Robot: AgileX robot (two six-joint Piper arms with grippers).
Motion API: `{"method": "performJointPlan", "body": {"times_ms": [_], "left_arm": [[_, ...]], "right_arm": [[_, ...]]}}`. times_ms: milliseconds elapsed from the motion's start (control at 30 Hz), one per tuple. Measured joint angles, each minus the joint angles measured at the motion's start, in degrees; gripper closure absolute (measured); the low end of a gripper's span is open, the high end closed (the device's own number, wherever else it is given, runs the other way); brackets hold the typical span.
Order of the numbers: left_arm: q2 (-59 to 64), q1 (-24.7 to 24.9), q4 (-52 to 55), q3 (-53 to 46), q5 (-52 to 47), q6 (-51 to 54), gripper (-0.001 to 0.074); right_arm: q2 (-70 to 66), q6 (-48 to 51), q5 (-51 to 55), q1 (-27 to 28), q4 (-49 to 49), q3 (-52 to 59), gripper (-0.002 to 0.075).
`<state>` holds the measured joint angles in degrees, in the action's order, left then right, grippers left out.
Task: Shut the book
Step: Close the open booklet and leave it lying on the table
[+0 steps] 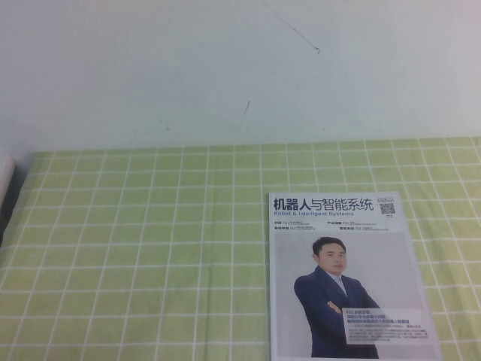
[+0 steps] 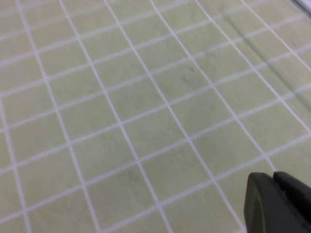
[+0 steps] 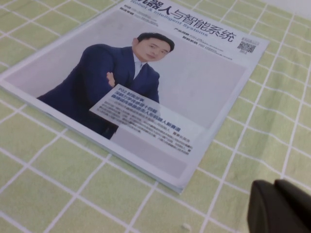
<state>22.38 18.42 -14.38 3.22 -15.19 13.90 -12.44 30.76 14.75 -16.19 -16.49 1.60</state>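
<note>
A magazine-like book (image 1: 342, 278) lies shut and flat on the green checked tablecloth at the front right, cover up, showing a man in a dark suit and a Chinese title. The right wrist view shows the same book (image 3: 141, 82) with its near corner resting on the cloth. My right gripper (image 3: 273, 188) hovers off that corner, apart from the book, its two dark fingers pressed together with nothing between them. My left gripper (image 2: 272, 180) hangs over bare cloth, fingers together and empty. Neither arm shows in the high view.
The green checked tablecloth (image 1: 135, 248) covers the table up to a white wall (image 1: 225, 68) at the back. A pale object (image 1: 4, 177) sits at the cloth's far left edge. A small crumb (image 3: 185, 226) lies on the cloth near the book's corner.
</note>
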Motion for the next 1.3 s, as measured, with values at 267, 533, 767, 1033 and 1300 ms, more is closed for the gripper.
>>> {"method": "performJointPlan", "body": {"times_ms": [267,533,767,1033,1300], "left_arm": [[-15.32,-11.77,2.58,-4.51,9.92,0.0,0.0737],[-22.87,-20.39,2.95,-4.51,2.59,0.0,0.0737],[-22.95,-21.06,3.84,-4.39,-2.7,-0.1,0.0737],[-22.99,-21.06,4.06,-4.39,-2.79,-0.38,0.0737],[-22.99,-21.06,4.06,-4.39,-2.82,-0.38,0.0737]], "right_arm": [[0.0,0.0,0.0,0.0,0.0,0.0,0.0729],[0.0,0.1,0.0,0.0,-0.04,0.0,0.0729],[0.0,0.09,0.0,0.0,-0.04,0.0,0.0729],[0.0,0.09,0.0,0.0,-0.04,0.0,0.0729],[0.0,0.09,0.0,0.0,-0.04,0.0,0.0729]]}}
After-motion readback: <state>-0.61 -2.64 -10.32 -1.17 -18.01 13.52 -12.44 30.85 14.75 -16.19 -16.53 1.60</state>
